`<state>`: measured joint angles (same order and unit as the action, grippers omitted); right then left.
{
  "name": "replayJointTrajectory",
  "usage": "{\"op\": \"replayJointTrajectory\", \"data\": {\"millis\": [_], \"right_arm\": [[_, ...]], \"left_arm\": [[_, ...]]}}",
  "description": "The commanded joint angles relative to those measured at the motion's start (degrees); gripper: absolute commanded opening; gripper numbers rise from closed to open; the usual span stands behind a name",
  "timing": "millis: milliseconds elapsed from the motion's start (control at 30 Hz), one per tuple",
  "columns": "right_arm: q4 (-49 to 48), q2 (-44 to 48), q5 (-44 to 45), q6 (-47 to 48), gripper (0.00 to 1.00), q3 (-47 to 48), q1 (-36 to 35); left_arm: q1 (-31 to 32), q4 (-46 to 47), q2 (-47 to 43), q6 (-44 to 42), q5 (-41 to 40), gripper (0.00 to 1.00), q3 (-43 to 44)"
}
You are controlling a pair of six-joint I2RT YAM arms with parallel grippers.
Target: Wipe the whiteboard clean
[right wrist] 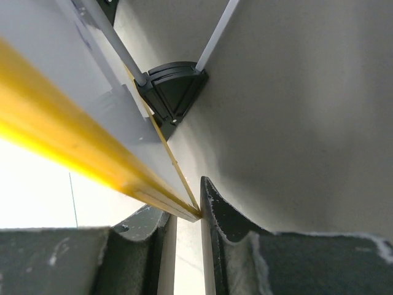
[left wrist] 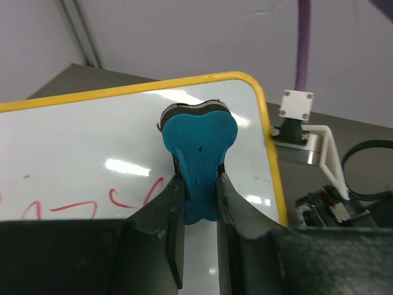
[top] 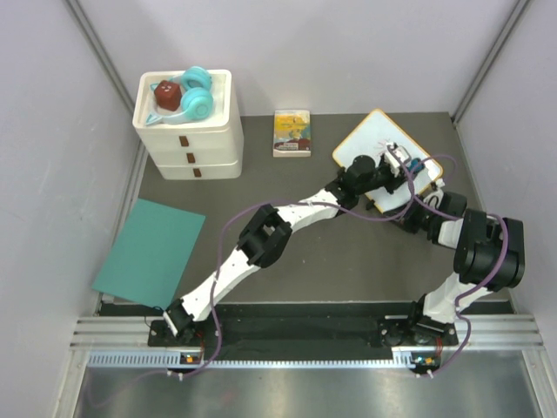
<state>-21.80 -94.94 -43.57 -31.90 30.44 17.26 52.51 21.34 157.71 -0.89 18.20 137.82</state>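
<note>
Whiteboard [top: 365, 144] lies at the table's far right, tilted rather than flat, one edge lifted.

Right gripper [right wrist: 184, 209]: jaws pinched on the whiteboard's yellow frame, near a black foot [right wrist: 172, 89] under the whiteboard. Judged purpose: to brace the whiteboard so that wiping does not push it away.

Left gripper [left wrist: 199, 184]: jaws pressed onto the waist of a blue eraser [left wrist: 199, 138], its pad end held to the whiteboard's face near a rounded corner. Contact looks likely but cannot be confirmed.

Red scribbles [left wrist: 73, 206] sit on the whiteboard's face, beside the eraser and further from that corner. Judgement: erasing is unfinished, and the next stroke should sweep toward them.
</note>
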Motion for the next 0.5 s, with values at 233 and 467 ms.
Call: {"op": "replayJointTrajectory", "data": {"millis": [233, 467], "right_arm": [[6.9, -0.8, -0.5, 2.4, 0.00, -0.3, -1.6], [6.9, -0.8, -0.5, 2.3, 0.00, -0.3, -1.6]], "left_arm": [[-6.0, 9.4, 3.3, -1.4, -20.9, 0.00, 1.5], [-8.5, 8.4, 1.2, 3.0, -8.1, 0.00, -1.1]]}}
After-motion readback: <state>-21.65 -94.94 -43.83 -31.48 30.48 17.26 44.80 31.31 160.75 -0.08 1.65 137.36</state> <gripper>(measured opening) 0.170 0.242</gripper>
